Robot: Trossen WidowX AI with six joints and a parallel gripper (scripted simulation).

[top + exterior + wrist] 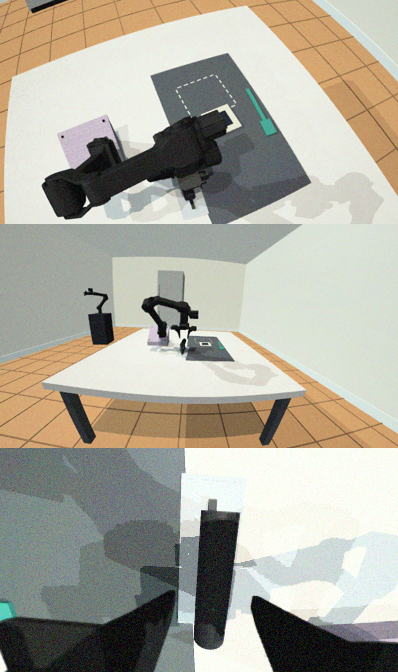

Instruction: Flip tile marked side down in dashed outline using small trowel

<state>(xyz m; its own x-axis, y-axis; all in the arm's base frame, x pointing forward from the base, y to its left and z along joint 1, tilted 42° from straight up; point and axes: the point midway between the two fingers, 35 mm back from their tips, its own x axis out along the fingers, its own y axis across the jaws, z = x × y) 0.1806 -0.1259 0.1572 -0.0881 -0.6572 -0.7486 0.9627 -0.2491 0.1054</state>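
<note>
The trowel [216,578] [182,346] has a dark round handle and a pale see-through blade [212,489]. It sits at the mat's near left edge, partly on the white table. In the top view only its end [193,204] shows below the wrist. My gripper [213,599] [183,333] is open, hanging over the handle with a finger on each side and gaps between. The cream tile [235,122] [204,343] lies dark-blue marked side up on the grey mat [269,159], against the near side of the dashed outline [196,83]. My arm hides part of it.
A teal arrow-shaped bar [260,111] [5,610] lies on the mat right of the tile. The arm's lilac base block [82,138] [154,338] stands left of the mat. A second small arm on a black pedestal [100,328] stands on the floor beyond the table.
</note>
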